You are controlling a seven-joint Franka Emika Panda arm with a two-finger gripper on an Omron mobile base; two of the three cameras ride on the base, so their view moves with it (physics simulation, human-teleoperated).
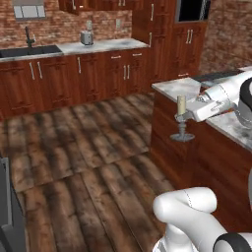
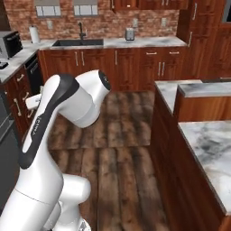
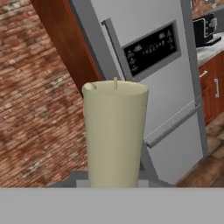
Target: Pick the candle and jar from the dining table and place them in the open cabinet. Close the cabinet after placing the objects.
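My gripper (image 1: 184,117) is shut on the candle (image 1: 181,105), a short cream stick on a dark grey candlestick with a round flared foot (image 1: 182,137). It hangs upright in the air, just off the near side of the dining table (image 1: 178,88), above the wood floor. Seen from the hand, the candle (image 3: 114,135) stands very close, with its wick on top. The table's marble top (image 2: 208,143) runs along the right. The lower edge of reddish-brown wall cabinets (image 1: 101,4) shows above the far counter; I cannot tell which is open. The jar is out of view.
Behind the candle stands a grey fridge (image 3: 168,65), with a brick wall to its left. A silver toaster (image 1: 87,37) and a black sink (image 1: 29,50) sit on the far counter. A microwave (image 2: 9,43) is at the left. Wood floor lies between the counter and the table.
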